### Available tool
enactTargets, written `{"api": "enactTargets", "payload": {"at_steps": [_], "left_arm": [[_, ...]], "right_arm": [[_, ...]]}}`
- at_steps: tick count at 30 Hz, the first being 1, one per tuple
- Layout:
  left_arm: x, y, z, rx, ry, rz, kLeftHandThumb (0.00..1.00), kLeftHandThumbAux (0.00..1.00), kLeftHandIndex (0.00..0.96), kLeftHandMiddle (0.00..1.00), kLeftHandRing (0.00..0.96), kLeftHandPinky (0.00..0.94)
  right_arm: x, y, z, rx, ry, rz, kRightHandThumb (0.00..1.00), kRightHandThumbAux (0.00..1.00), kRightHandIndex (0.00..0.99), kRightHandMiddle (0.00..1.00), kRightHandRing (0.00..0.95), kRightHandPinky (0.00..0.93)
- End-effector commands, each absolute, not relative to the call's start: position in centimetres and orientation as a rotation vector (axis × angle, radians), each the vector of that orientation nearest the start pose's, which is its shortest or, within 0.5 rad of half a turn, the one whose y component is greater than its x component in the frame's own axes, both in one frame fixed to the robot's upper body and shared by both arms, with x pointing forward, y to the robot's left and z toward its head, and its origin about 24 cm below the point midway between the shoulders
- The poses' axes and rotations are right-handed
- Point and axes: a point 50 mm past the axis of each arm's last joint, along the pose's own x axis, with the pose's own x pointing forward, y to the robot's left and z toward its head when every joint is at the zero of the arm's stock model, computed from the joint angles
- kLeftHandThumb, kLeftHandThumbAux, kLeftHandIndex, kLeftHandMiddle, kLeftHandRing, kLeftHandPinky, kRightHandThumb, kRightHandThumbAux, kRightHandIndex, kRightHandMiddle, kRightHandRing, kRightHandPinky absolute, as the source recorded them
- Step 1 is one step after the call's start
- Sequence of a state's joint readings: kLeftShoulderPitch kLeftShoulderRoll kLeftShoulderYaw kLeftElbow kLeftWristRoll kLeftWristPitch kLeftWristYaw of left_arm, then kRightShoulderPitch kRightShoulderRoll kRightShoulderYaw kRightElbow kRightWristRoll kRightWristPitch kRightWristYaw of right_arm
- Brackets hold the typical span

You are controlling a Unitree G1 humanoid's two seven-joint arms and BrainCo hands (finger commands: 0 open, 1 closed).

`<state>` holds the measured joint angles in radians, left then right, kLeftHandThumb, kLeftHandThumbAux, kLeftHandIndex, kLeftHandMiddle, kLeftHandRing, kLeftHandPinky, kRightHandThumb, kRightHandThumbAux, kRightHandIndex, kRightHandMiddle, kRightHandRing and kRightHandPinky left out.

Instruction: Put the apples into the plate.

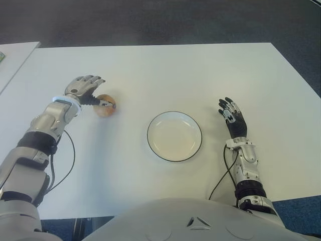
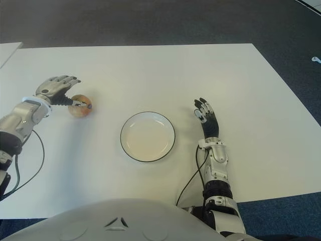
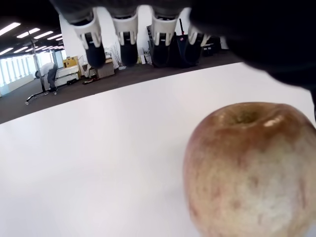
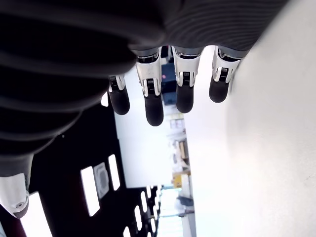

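One reddish-yellow apple [image 1: 106,109] stands on the white table [image 1: 180,75], left of the plate. My left hand [image 1: 93,91] hovers just over and behind it, fingers spread, the thumb reaching across the apple's top. In the left wrist view the apple [image 3: 252,168] stands stem up on the table below the straight fingertips [image 3: 123,44], which do not wrap it. The white plate with a dark rim [image 1: 174,136] sits mid-table with nothing in it. My right hand [image 1: 231,114] shows to the right of the plate, fingers extended and holding nothing.
A second white table [image 1: 14,56] stands at the far left. Dark carpet [image 1: 160,20] lies beyond the far edge. A black cable [image 1: 71,153] loops from my left forearm over the table.
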<state>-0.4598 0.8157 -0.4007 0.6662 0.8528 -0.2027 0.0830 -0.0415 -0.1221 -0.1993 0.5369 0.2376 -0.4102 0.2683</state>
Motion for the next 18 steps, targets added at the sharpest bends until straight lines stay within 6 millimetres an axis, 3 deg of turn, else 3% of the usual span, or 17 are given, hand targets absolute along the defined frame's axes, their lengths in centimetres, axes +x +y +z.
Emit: {"api": "enactTargets", "payload": {"at_steps": [1, 18], "left_arm": [[31.57, 27.86, 6.05, 1.725, 0.110, -0.291, 0.241, 0.275, 0.000, 0.000, 0.000, 0.009], [31.68, 26.92, 5.43, 1.697, 0.131, -0.290, 0.218, 0.263, 0.000, 0.000, 0.000, 0.010]], "right_arm": [[19.50, -21.46, -6.64, 0.173, 0.269, -0.061, 0.277, 0.522, 0.124, 0.193, 0.102, 0.021], [19.28, -21.40, -6.57, 0.175, 0.263, -0.064, 0.289, 0.533, 0.125, 0.191, 0.099, 0.000]]}}
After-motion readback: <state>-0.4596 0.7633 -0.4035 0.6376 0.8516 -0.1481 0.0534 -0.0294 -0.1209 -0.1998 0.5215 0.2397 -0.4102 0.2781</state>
